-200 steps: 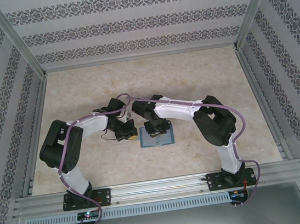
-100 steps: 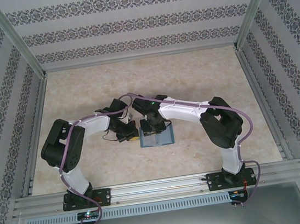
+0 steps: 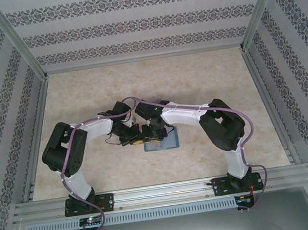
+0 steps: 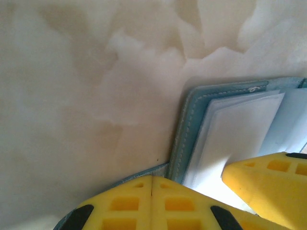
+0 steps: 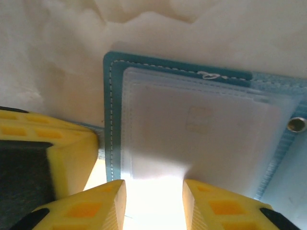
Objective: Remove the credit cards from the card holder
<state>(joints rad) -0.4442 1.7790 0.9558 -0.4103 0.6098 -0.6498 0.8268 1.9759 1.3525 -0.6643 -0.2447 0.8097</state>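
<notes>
The card holder (image 3: 161,143) lies open mid-tabletop (image 3: 206,80), credit cards (image 5: 196,120) tucked in its clear pocket. The left claw (image 4: 151,184), pressed together, pins its 9 o'clock edge. The right claw (image 5: 153,189), spread, should nip one card's edge squarely.

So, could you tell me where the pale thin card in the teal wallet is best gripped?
Probably the edge facing the right gripper, coming in low from that side: the pale thin card lies flat in the teal wallet, its other edges pocketed.

Teal card holder (image 5: 192,124), beige marbled table (image 3: 206,80)
</notes>
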